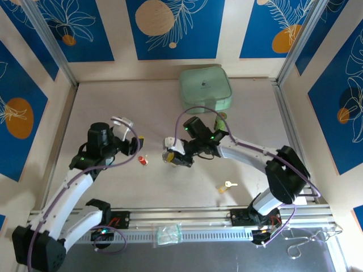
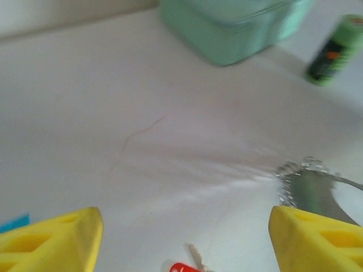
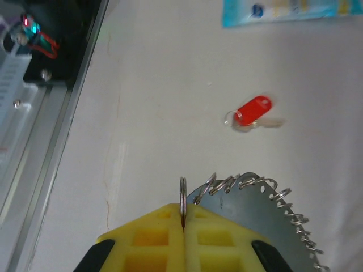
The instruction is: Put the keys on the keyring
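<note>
Keyring (image 3: pixel 252 211) pinched at its edge in our right gripper (image 3: pixel 182 224), mid-table.
Our left gripper (image 2: pixel 184 239) hangs open just beside the red key (image 2: pixel 181 266); we judge grasping the keyring comes next, the yellow key (image 1: pixel 227 185) lying apart.

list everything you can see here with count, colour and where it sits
keyring: one, silvery, mid table, pinched in the right gripper
red key: one, red head, on the table left of the keyring
yellow key: one, yellow head, on the table near the right arm
case: one, pale green, far centre of the table
cylinder: one, green and black, just in front of the case
plastic bag: one, clear, on the near rail between the arm bases
left gripper: one, yellow tips, open, by the red key
right gripper: one, yellow tips, shut on the keyring
</note>
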Controlling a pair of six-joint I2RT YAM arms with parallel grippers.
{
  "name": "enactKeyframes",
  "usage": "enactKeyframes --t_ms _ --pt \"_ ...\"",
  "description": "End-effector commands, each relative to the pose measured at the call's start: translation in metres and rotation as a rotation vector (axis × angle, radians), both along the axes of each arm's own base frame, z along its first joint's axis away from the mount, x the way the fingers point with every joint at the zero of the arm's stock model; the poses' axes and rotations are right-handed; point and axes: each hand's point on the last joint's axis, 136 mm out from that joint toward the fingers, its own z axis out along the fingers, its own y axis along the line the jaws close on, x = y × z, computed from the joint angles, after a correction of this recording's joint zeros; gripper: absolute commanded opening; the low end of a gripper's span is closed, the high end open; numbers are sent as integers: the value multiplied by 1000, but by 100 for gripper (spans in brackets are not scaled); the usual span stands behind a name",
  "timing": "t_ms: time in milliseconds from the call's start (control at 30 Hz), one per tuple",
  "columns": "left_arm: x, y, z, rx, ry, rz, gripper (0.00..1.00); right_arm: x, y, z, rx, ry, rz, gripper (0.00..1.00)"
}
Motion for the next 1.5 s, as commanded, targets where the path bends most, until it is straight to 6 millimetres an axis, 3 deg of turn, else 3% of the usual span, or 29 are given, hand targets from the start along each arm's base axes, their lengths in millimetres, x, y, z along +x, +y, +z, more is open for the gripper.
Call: enactKeyframes --t_ms 0,133,267,533,1000,1300,1333,1400,1467 --pt "-34 -27 15 14 -116 -277 69 -2 0 28 99 62 -17 0" --pt "-56 -46 21 -59 -184 -439 60 7 1 48 144 45 -21 0" --pt "-61 -62 20 -113 -182 -539 47 10 5 54 157 31 -3 0" --pt "-69 -93 -2 -123 -139 -715 39 13 17 56 174 17 21 0" --pt "-66 -101 -27 -69 -87 -737 26 8 26 57 175 4 56 0" --pt "-65 -101 -29 -41 -104 -739 0 5 28 56 160 -4 63 0" --pt "-65 -100 -29 -34 -113 -737 0 7 26 56 160 -3 50 3" --pt "-65 -99 -29 -19 -132 -733 0 9 20 60 171 2 29 24" --pt "-65 -97 -28 -4 -155 -725 0 10 8 62 172 10 8 37"
